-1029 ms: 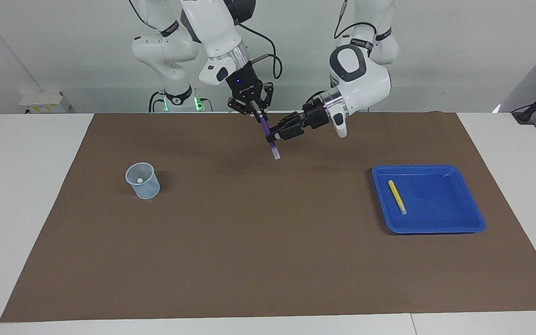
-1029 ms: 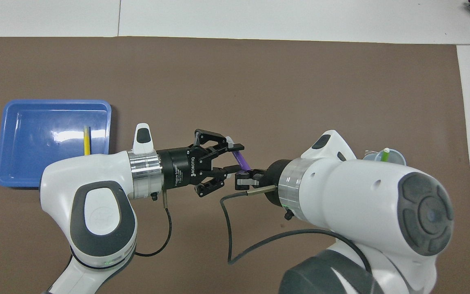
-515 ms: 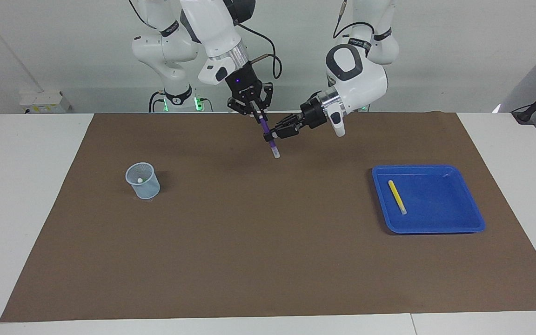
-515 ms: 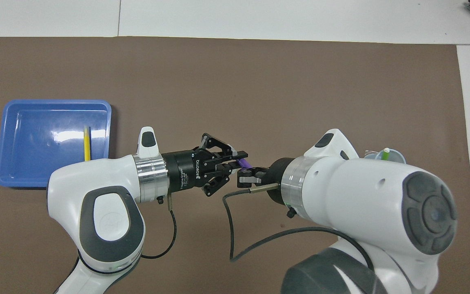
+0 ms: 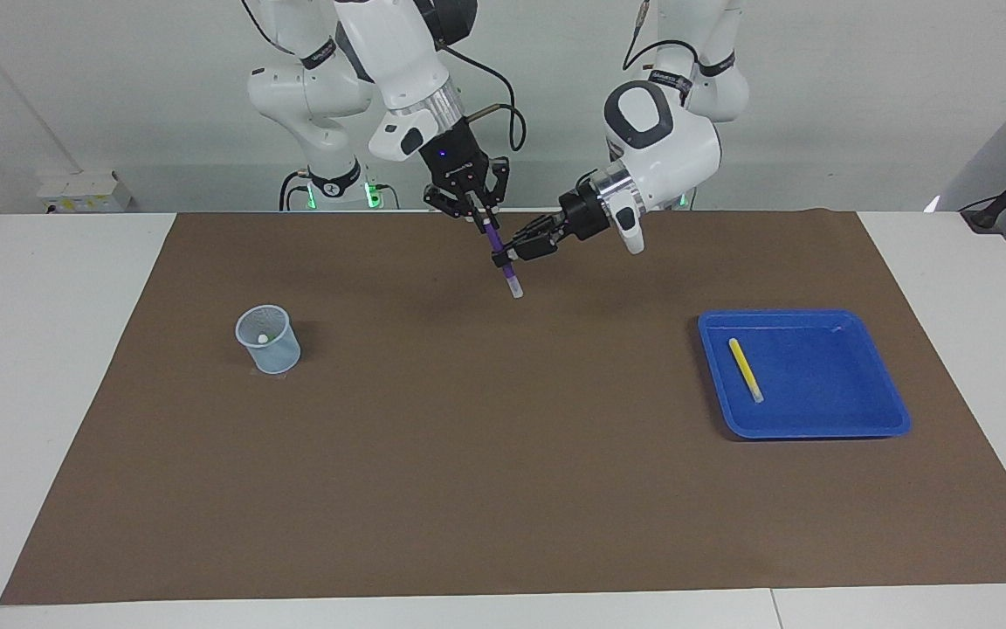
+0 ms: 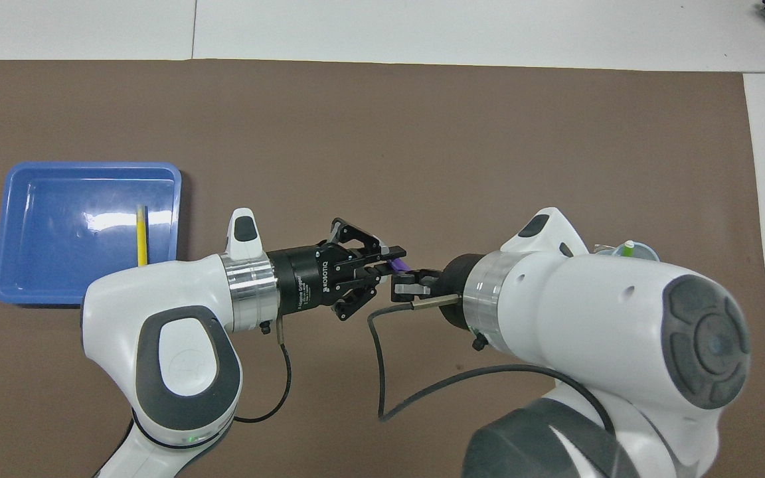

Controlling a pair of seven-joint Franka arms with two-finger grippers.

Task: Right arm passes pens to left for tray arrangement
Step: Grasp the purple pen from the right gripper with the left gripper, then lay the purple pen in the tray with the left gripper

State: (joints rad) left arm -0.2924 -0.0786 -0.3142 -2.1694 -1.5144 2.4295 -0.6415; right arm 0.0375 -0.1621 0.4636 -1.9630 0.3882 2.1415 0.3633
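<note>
My right gripper (image 5: 478, 210), with the blue light, is shut on the top end of the purple pen (image 5: 510, 278) and holds it above the mat's middle, whitish end down. My left gripper (image 5: 507, 255) comes in sideways and is shut on the pen's middle. In the overhead view the left gripper (image 6: 386, 260) and right gripper (image 6: 401, 287) meet at the purple pen (image 6: 400, 264). The yellow pen (image 5: 745, 369) lies in the blue tray (image 5: 817, 430) toward the left arm's end; the yellow pen (image 6: 141, 234) and tray (image 6: 90, 166) also show overhead. The green pen (image 6: 628, 247) stands in the mesh cup.
The pale blue mesh cup (image 5: 268, 339) stands on the brown mat (image 5: 503, 489) toward the right arm's end; overhead the right arm hides most of the cup (image 6: 645, 251). White table surrounds the mat.
My left gripper has moved in and shut its open fingers on the purple pen. Both grippers and the pen have drifted slightly toward the right arm's end.
</note>
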